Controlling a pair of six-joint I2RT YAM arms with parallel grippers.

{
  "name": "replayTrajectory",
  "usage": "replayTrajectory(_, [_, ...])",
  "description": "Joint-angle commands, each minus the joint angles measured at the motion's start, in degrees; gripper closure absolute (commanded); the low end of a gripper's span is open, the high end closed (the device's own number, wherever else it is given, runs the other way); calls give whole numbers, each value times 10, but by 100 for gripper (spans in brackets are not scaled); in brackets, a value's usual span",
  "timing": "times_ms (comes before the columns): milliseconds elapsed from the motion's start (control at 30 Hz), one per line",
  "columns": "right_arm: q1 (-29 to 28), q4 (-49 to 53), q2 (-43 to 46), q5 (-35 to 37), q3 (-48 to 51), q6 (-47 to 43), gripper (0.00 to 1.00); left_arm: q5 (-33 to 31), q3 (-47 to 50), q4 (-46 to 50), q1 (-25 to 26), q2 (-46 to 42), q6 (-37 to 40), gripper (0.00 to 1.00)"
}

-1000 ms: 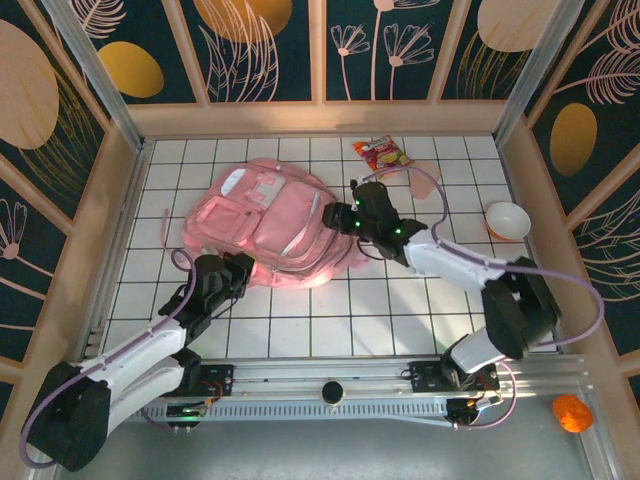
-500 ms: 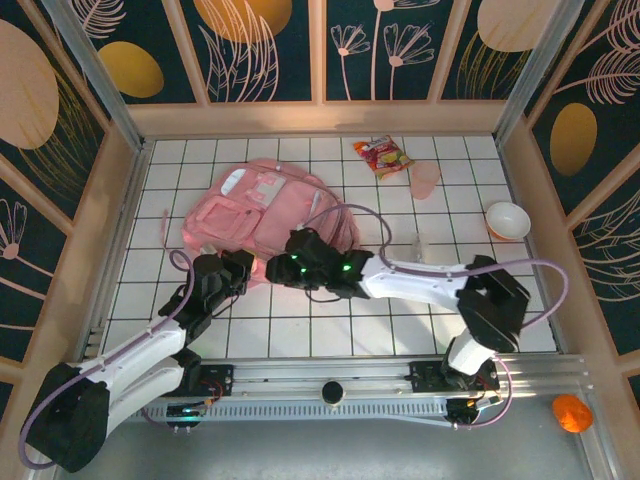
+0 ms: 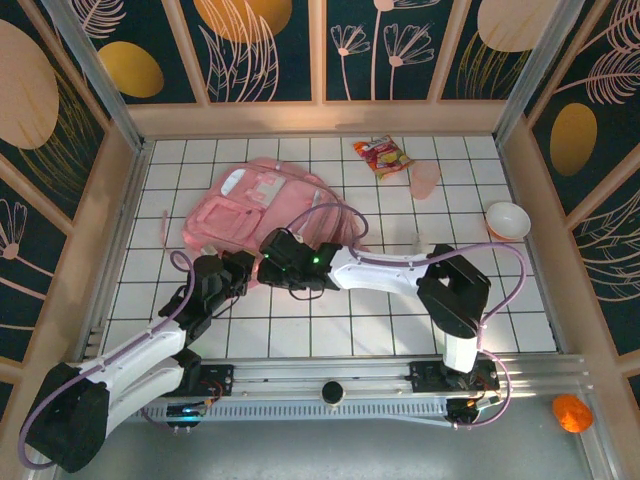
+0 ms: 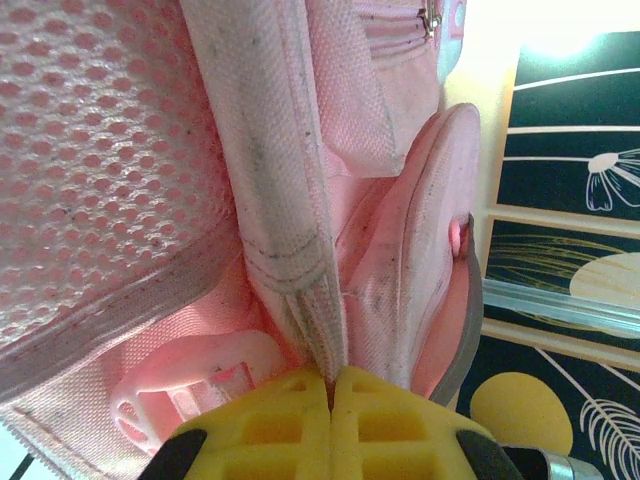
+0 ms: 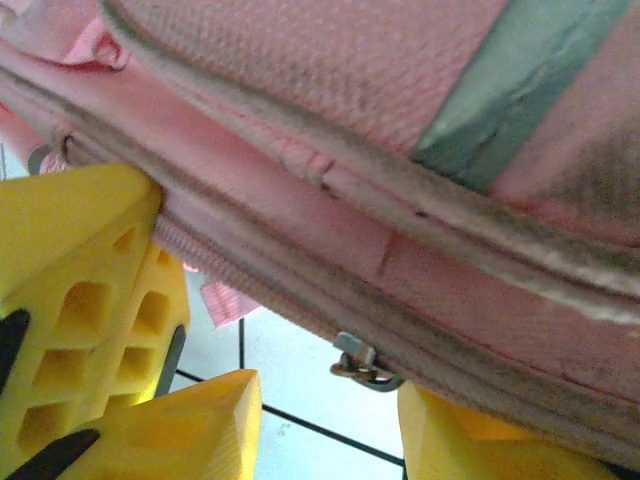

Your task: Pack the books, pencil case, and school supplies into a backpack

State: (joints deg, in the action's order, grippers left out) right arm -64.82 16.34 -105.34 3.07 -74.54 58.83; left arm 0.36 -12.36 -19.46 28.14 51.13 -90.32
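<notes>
The pink backpack (image 3: pixel 262 203) lies on the tiled floor left of centre. My left gripper (image 3: pixel 240 268) is at its near edge, shut on a pale pink seam of the backpack (image 4: pixel 300 250), which runs down between the yellow fingers (image 4: pixel 290 420). My right gripper (image 3: pixel 277 264) sits just to its right, against the same edge. Its jaws stand open under the backpack's zipper line (image 5: pixel 300 270), with the small metal zipper pull (image 5: pixel 362 362) hanging between the fingertips (image 5: pixel 205 420), untouched. The books, pencil case and school supplies are out of view.
A red-orange snack packet (image 3: pixel 382 155) and a pink cup (image 3: pixel 425 178) lie at the back right, and a white bowl (image 3: pixel 507 219) stands by the right wall. Wooden walls ring the tiled floor. An orange ball (image 3: pixel 572 412) lies outside at the near right.
My right arm swept left from the backpack's right side to its near edge beside the left gripper, and its jaws narrowed. The left gripper stayed shut in place.
</notes>
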Motion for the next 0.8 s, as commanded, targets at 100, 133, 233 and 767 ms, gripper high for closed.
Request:
replayTrajectory(100, [7,97,-15,117,-29,-11,63,12,1,-46,2,-4,-13,100])
replayTrajectory(133, [7,102,-14,128,-31,-12,65,12,1,-46,1,-4,-12,100])
replayTrajectory(233, [7,107,-8,152,-30,-14,69,14,-1,-44,2,-2,-7,100])
replayTrajectory(767, [-3,79,44,143,18,-19,100,-25,-1,17,0,-14,-5,100])
